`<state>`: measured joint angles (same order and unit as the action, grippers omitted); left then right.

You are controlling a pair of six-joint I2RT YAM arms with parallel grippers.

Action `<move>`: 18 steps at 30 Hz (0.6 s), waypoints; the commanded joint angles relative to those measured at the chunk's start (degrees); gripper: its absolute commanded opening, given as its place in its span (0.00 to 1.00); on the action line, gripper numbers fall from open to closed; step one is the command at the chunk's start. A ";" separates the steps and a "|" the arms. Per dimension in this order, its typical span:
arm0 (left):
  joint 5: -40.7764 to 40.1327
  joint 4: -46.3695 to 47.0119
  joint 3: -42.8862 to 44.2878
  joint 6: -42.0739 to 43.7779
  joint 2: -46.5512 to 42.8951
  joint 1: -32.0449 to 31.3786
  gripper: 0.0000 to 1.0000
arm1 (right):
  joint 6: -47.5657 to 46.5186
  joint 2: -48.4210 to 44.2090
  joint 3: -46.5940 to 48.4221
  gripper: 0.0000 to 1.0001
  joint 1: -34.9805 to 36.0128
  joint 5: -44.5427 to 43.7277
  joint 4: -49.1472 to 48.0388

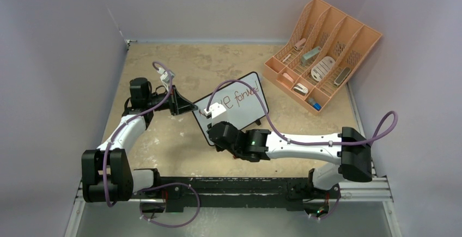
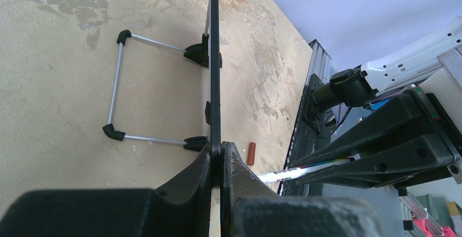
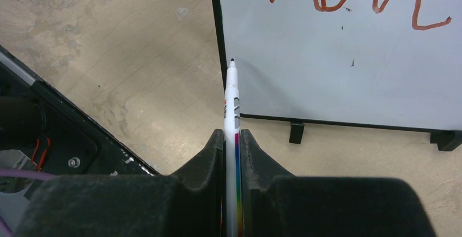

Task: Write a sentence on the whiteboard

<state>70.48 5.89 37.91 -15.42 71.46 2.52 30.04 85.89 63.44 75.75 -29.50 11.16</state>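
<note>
- Whiteboard (image 1: 245, 106): stood on its feet at mid-table (image 1: 163, 139), propped by a wire stand (image 2: 117, 84); red handwriting is carried on its face.
- Left end effector (image 2: 217, 152): pressed together on the whiteboard's left edge, with the frame pinched between the fingers.
- Right end effector (image 3: 232, 139): clamped on a marker (image 3: 232, 92); the tip is held beside the frame's lower left corner, and contact cannot be told.
- Cylinder (image 2: 250, 153): small, red-brown, laid on the table near the whiteboard.
- Organizer (image 1: 357, 54): peach, placed far right, with small items held in it.
</note>
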 commanded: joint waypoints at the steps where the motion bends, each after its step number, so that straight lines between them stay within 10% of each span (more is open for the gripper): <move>1: -1.40 0.55 1.29 1.36 0.17 -0.17 0.00 | 0.75 0.69 2.71 0.00 0.28 -2.54 -0.88; 18: -1.22 0.56 1.29 1.27 -0.01 -0.15 0.00 | 1.03 2.37 2.58 0.00 0.28 -3.84 -0.93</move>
<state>70.50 5.89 37.91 -15.42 71.46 2.50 30.04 88.18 64.01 75.75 -30.85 11.18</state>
